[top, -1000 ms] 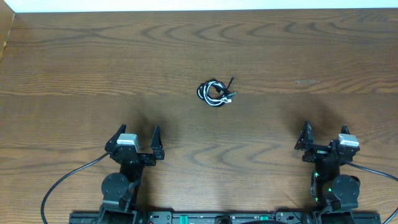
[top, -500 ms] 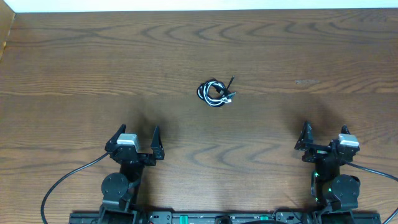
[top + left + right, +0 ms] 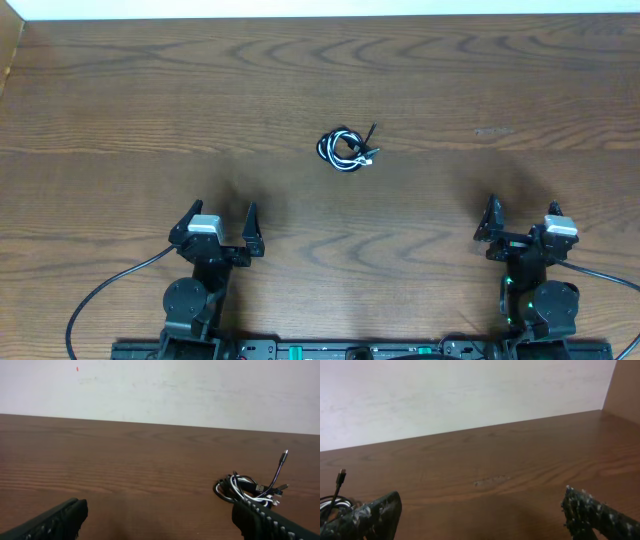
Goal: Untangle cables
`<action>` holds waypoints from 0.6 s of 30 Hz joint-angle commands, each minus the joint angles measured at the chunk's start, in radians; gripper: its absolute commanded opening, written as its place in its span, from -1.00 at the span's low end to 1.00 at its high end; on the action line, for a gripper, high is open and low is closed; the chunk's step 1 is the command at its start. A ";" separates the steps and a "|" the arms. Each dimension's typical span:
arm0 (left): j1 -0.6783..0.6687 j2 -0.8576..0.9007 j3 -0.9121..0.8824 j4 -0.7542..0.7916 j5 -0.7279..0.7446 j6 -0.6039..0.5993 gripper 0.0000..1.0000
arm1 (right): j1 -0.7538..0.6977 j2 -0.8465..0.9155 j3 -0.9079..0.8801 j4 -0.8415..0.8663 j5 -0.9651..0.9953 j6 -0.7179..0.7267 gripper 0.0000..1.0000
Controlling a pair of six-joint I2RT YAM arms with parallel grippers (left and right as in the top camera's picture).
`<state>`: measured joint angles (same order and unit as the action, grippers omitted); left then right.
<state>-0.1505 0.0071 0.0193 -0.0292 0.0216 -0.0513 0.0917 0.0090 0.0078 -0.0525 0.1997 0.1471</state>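
While both arms sit low at the near edge of the tabletop (image 3: 150,100), your cables (image 3: 346,149) lie as one small knot, black and white loops wound through each other, out toward the middle of the wood and well apart from either arm; the knot sits ahead of and between the two grippers, somewhat nearer the left one's side. From the left wrist view you see the cables (image 3: 248,490) at the right of the picture, just beyond the right finger, with one black plug end (image 3: 285,455) rising on its cord above the loops; from the right wrist view only that black plug end (image 3: 341,474) and a bit of the loops show, at the far left behind the left finger. Your left gripper (image 3: 222,208) has its jaws spread wide with only bare wood between them; your right gripper (image 3: 522,206) is likewise spread wide and holds nothing. Any marking on the plugs is too small to read; a tiny red speck (image 3: 77,368) shows on the white wall (image 3: 150,390), and a faint pale scuff (image 3: 492,131) marks the wood ahead of the right gripper, neither legible as writing.
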 commanded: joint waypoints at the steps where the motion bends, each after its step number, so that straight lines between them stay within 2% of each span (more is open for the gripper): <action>1: 0.006 -0.001 -0.015 -0.042 -0.010 0.010 0.96 | -0.001 -0.002 -0.002 0.000 0.018 -0.017 0.99; 18: 0.006 -0.001 -0.015 -0.041 -0.037 0.010 0.96 | -0.001 -0.002 -0.002 0.000 0.019 -0.017 0.99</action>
<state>-0.1505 0.0071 0.0193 -0.0292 0.0208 -0.0513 0.0917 0.0090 0.0078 -0.0521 0.1997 0.1448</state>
